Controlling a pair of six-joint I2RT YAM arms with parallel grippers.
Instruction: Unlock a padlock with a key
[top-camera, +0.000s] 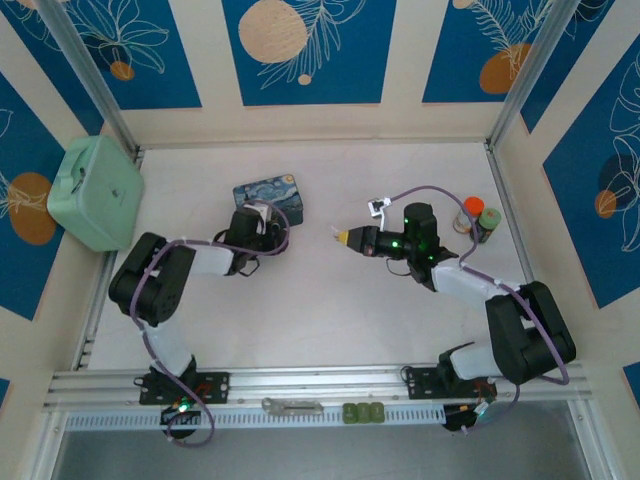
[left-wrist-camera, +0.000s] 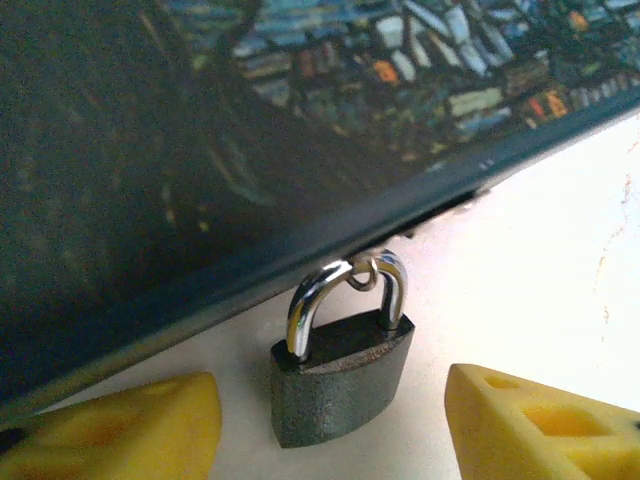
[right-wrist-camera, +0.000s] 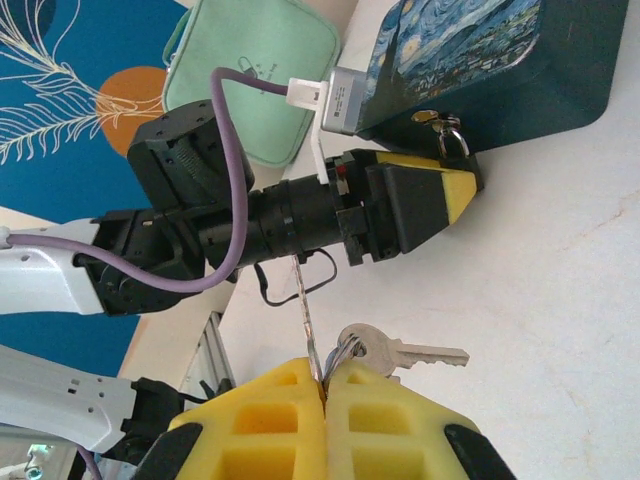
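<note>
White table (top-camera: 330, 320) boxed in by cream walls with blue leaf-print panels.

Far left: a mint-green case (top-camera: 95, 190) against the wall, not in play.

Left of centre: a blue painted tin (top-camera: 285, 190). The padlock (left-wrist-camera: 340, 375) hangs off the tin's front edge, its shackle through a small loop there, the dark body resting on the table. It appears locked: both shackle legs are seated.

The left gripper (left-wrist-camera: 332, 395) is spread wide, one yellow finger on each side of the padlock body, touching neither. Judgement: it is set to clamp the body so the lock cannot swing when the key pushes in. The keyhole face is not visible.

Centre right: the right gripper (right-wrist-camera: 323, 385) is pinched tight on the key (right-wrist-camera: 415, 352) at its ring end, raised above the table, well apart from the padlock. The blade points straight out from the fingertips, seen edge-on as a thin strip. A second key hangs loose on the ring, lying sideways.

Far right: two small jars (top-camera: 478, 218), untouched.
</note>
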